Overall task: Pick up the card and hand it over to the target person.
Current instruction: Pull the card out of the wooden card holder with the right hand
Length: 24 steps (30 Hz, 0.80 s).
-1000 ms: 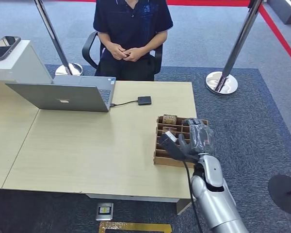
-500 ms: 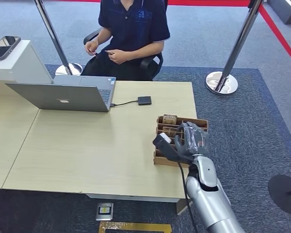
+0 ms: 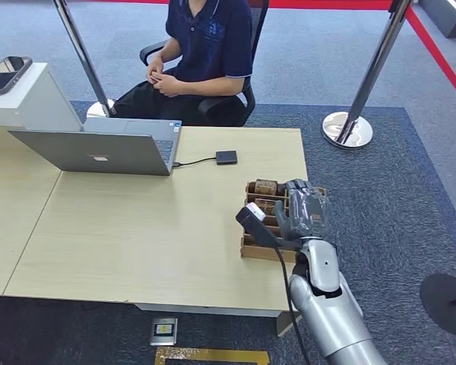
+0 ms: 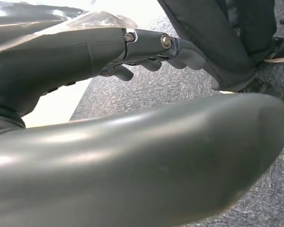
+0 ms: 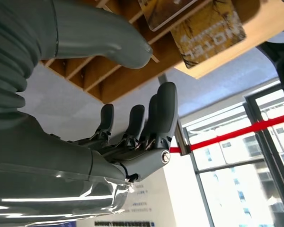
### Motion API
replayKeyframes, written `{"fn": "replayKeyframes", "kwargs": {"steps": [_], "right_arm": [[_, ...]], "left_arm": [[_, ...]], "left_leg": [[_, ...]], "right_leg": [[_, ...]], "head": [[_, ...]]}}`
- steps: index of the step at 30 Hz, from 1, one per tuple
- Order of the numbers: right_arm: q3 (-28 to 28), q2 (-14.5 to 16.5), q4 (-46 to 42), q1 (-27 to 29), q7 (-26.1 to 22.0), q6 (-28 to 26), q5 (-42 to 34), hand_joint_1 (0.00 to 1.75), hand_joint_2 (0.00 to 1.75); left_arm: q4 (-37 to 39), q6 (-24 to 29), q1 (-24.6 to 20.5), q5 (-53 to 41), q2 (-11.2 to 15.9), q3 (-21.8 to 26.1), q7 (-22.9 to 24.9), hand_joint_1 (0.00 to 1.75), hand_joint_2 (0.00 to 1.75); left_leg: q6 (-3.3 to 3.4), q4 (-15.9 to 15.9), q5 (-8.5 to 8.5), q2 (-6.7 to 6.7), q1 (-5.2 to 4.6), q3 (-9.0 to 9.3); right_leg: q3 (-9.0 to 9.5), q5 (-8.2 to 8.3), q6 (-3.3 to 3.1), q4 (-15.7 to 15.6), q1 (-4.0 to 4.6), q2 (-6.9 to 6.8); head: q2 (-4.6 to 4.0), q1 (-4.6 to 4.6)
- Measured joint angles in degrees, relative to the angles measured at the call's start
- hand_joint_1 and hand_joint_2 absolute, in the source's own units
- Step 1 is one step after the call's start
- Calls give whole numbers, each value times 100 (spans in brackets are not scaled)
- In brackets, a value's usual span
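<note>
A slotted wooden tray (image 3: 250,245) sits at the table's (image 3: 134,228) right edge, with brown cards (image 3: 266,186) standing in its far slots. The right hand (image 3: 301,213) hovers over it, fingers (image 5: 162,111) spread, empty. Left hand (image 4: 147,52) empty, fingers loosely extended

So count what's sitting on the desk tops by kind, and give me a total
Laptop: 1
Black drive on a cable: 1
Wooden card tray: 1
Phone: 1
Total: 4
</note>
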Motion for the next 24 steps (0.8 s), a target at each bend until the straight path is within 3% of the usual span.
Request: {"fn": "replayKeyframes", "kwargs": {"steps": [6,15,16,18,20,22,24], "right_arm": [[63,-6,107,-91,164,100,186,134,175],[146,-13,289,-209,231,175,292,135,175],[148,-19,301,-213,230,178,290,128,175],[158,-31,363,-245,225,194,279,99,175],[168,-40,420,-271,224,204,269,56,175],[173,-46,437,-265,231,199,267,32,175],[175,-49,445,-262,234,196,266,30,175]], "left_arm": [[-1,11,-6,16,-11,20,-2,0,0],[-2,22,-10,4,-30,14,27,0,0],[-2,20,-9,1,-29,11,22,0,0],[-3,12,-7,-16,-25,-4,15,0,0],[-2,5,-5,-32,-20,-18,15,0,0],[-1,3,-6,-39,-18,-22,18,0,0],[0,2,-6,-42,-16,-25,19,0,0]], "left_leg": [[0,-1,0,-1,-1,2],[0,-1,-1,-1,0,3],[0,-1,0,0,0,3],[1,-1,0,1,0,3],[1,0,0,3,-1,2],[1,-1,1,4,-1,1],[1,-1,0,1,0,3]], "right_leg": [[2,0,1,0,-1,0],[3,-1,1,-1,0,1],[3,0,1,-1,0,1],[3,0,1,-1,0,2],[2,1,1,0,-1,4],[1,2,1,-1,0,4],[4,0,1,-2,0,2]], "head": [[0,0],[0,0],[0,0],[0,0],[0,0],[0,0],[0,0]]}}
